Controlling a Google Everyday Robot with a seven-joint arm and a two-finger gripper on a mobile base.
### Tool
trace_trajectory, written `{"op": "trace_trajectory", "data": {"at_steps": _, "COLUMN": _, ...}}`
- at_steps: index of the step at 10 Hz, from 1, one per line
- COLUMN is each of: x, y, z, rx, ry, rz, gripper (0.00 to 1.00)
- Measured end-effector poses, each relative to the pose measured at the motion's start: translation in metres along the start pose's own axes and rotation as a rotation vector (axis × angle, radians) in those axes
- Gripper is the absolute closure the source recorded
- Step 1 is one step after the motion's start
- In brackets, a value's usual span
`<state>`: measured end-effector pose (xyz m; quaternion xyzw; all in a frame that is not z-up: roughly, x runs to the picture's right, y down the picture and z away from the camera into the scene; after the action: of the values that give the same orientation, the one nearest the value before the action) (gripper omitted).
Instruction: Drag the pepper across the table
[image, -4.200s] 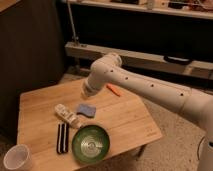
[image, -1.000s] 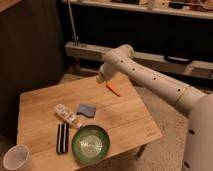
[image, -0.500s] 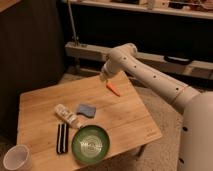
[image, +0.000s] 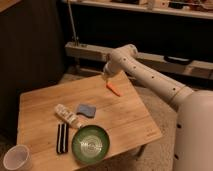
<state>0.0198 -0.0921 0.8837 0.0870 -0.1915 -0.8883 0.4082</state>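
Bamboo table (image: 125, 115) in a dim room
The gripper (image: 105, 78) hangs closed over the far edge, just beside the orange pepper (image: 114, 89)

A: Which ways are clear around the pepper (image: 114, 89)?
B: 4 to 6 o'clock: bare table (image: 125, 116). 8 o'clock: blue sponge (image: 86, 109). 7 o'clock: green bowl (image: 90, 144). 11 o'clock: the gripper (image: 105, 78) hovers close.

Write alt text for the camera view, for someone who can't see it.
A white robot arm reaches over the far edge of a low wooden table, its shut gripper close to a small orange pepper lying near that edge. Nearer the camera on the table are a blue sponge and a green bowl.
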Motion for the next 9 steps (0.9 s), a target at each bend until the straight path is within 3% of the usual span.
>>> {"op": "trace_trajectory", "data": {"at_steps": 1, "x": 0.0, "y": 0.016, "z": 0.011, "rx": -0.005, "ry": -0.005, "rz": 0.001, "gripper": 0.97}}
{"op": "trace_trajectory", "data": {"at_steps": 2, "x": -0.006, "y": 0.032, "z": 0.021, "rx": -0.012, "ry": -0.009, "rz": 0.007, "gripper": 0.9}}
{"op": "trace_trajectory", "data": {"at_steps": 4, "x": -0.02, "y": 0.046, "z": 0.041, "rx": 0.006, "ry": -0.009, "rz": 0.014, "gripper": 0.69}}
{"op": "trace_trajectory", "data": {"at_steps": 6, "x": -0.034, "y": 0.042, "z": 0.058, "rx": 0.03, "ry": -0.02, "rz": 0.013, "gripper": 0.51}}
{"op": "trace_trajectory", "data": {"at_steps": 8, "x": -0.047, "y": 0.036, "z": 0.072, "rx": 0.047, "ry": -0.039, "rz": 0.009, "gripper": 0.27}}
{"op": "trace_trajectory", "data": {"at_steps": 9, "x": -0.049, "y": 0.034, "z": 0.076, "rx": 0.045, "ry": -0.046, "rz": 0.001, "gripper": 0.22}}
